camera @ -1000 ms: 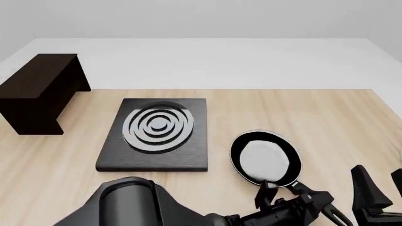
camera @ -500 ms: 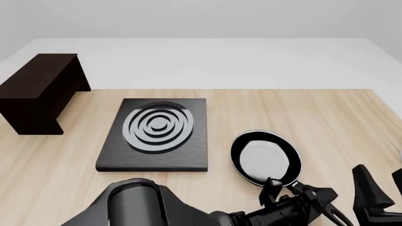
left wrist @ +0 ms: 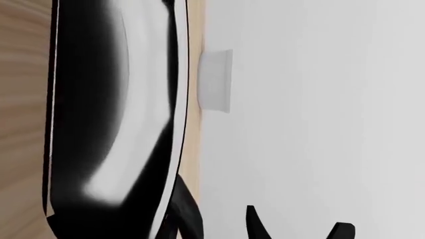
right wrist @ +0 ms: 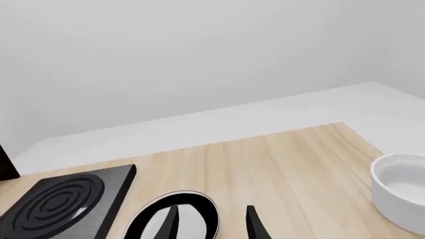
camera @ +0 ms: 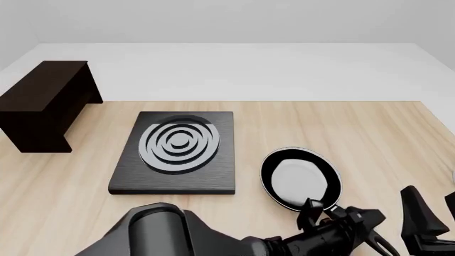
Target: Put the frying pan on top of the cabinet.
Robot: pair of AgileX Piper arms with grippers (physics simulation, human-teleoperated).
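Observation:
The frying pan (camera: 301, 178) lies flat on the table at the front right, its handle (camera: 333, 211) pointing toward me. My left gripper (camera: 340, 214) is open and low at the handle, one finger (camera: 310, 209) beside the pan's rim; the handle is mostly hidden by it. In the left wrist view the pan (left wrist: 113, 124) fills one side, right beside my left gripper (left wrist: 218, 223). The dark brown cabinet (camera: 42, 101) stands at the far left. My right gripper (camera: 433, 207) is open and empty, right of the pan; its wrist view shows the gripper (right wrist: 211, 221) and pan (right wrist: 174, 216).
A flat black stove plate (camera: 178, 152) with silver rings lies between the cabinet and the pan, also in the right wrist view (right wrist: 63, 201). A white bowl (right wrist: 401, 191) stands at the table's right edge, also in the left wrist view (left wrist: 216, 79).
My left arm has slid a little to the right and forward, bringing its gripper closer around the pan's handle. The pan and the right gripper have not moved.

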